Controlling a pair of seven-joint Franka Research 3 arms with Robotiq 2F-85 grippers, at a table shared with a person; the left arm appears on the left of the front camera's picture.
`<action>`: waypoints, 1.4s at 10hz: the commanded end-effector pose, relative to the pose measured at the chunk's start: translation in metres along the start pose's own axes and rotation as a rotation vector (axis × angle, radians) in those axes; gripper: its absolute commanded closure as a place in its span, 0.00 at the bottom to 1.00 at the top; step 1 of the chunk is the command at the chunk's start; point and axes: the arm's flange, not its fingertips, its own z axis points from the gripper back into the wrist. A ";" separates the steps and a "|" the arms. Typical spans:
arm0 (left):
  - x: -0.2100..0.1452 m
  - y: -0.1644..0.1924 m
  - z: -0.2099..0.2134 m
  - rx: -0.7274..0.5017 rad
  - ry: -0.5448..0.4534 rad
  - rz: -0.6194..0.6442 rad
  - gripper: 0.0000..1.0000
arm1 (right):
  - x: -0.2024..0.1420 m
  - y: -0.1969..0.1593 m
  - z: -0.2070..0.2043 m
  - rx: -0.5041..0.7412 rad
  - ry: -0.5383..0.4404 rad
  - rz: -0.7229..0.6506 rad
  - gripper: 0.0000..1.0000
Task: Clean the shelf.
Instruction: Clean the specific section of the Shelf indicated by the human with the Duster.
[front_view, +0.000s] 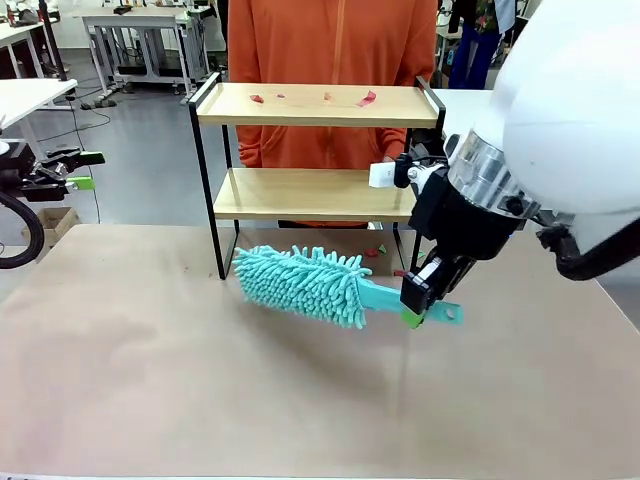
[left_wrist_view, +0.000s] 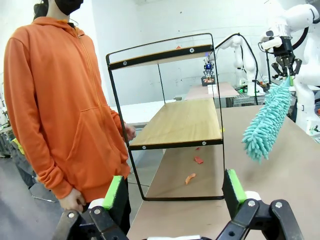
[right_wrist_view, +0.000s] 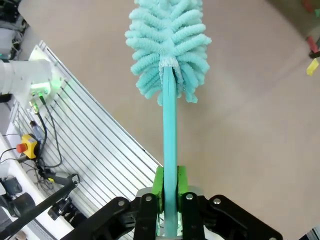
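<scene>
Duster (front_view: 300, 282): we see turquoise, head and handle alike.
Shelf (front_view: 318, 105): light wood boards, thin black frame.
Scraps (front_view: 367, 98): we make out red and pink.
Table (front_view: 200, 400): plain tan.
Hoodie (front_view: 330, 40): orange.
Right end effector (front_view: 418, 310): black, green pads.

Front view square-on to shelf (front_view: 300, 108), left wrist end-on, right wrist facing table (right_wrist_view: 250, 125)

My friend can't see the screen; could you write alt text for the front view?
The robot's right fingers clamp the handle of a fluffy turquoise duster over the brown table, in front of a two-tier wooden shelf with red scraps on its top board. A person in an orange top stands behind it.
</scene>
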 end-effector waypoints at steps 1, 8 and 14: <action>0.003 -0.002 0.001 -0.004 0.004 -0.010 0.00 | -0.011 -0.002 0.007 -0.045 -0.035 -0.001 0.87; 0.003 -0.002 0.001 -0.004 0.004 -0.010 0.00 | 0.057 0.028 -0.040 -0.082 -0.109 -0.119 0.87; 0.003 -0.002 0.001 -0.004 0.004 -0.010 0.00 | 0.114 0.069 -0.095 -0.159 -0.182 -0.364 0.87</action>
